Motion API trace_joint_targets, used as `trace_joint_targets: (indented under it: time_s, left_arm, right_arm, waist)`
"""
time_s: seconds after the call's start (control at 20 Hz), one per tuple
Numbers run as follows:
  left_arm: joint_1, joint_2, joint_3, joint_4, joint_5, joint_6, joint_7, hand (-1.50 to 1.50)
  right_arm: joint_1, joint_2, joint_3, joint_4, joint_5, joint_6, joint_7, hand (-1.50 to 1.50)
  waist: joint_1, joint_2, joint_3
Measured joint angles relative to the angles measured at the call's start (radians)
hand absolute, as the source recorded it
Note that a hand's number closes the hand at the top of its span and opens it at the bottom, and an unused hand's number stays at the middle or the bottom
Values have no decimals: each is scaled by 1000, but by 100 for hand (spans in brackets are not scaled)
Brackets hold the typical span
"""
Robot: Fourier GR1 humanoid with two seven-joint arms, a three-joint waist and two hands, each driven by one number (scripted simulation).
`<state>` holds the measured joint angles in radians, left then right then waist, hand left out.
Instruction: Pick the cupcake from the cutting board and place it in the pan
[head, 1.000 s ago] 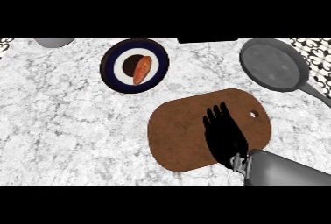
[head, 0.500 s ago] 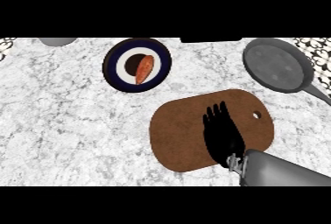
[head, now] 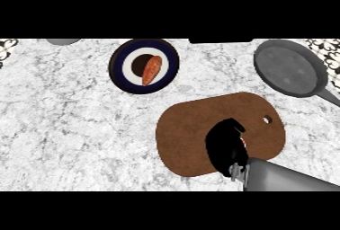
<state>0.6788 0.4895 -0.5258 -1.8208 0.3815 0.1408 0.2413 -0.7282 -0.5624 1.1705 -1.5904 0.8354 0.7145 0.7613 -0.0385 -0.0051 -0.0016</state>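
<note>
A brown cutting board [head: 189, 130] lies on the marble counter at centre right. My right hand [head: 224, 146] rests on it, coming in from the lower right, with its fingers curled down. Only a thin reddish-white sliver of the cupcake [head: 244, 143] shows at the hand's right edge; the rest is hidden under the hand. The grey pan [head: 290, 67] sits at the far right, beyond the board, its handle pointing right and toward me. My left hand does not show.
A dark blue plate [head: 119, 67] with a white centre holds an orange piece of food, beyond the board and slightly to its left. A grey round object [head: 63, 41] peeks in at the top left edge.
My right hand's fingers, stretched straight over the board before, have curled in over the spot where the cupcake sits. The forearm stays in about the same place.
</note>
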Motion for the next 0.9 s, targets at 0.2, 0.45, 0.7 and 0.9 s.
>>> trace_joint_targets:
  time_s: [0.2,0.45,0.7,0.9]
  left_arm:
    - [-9,-2,-4,1,5,1,5,0]
    - [19,-1,-3,-1,11,11,-12,0]
    - [45,-3,1,-2,18,20,-39,0]
    - [43,-5,-2,2,18,22,-49,0]
  right_arm:
    - [-21,-5,22,-3,28,-4,-18,150]
    - [30,40,-151,47,-39,-114,35,150]
    - [76,128,-378,102,-112,-278,131,150]
    - [45,161,-490,105,-73,-409,186,150]
  waist:
    - [6,3,0]
    - [-26,5,7]
    - [-50,1,8]
    - [-48,-7,5]
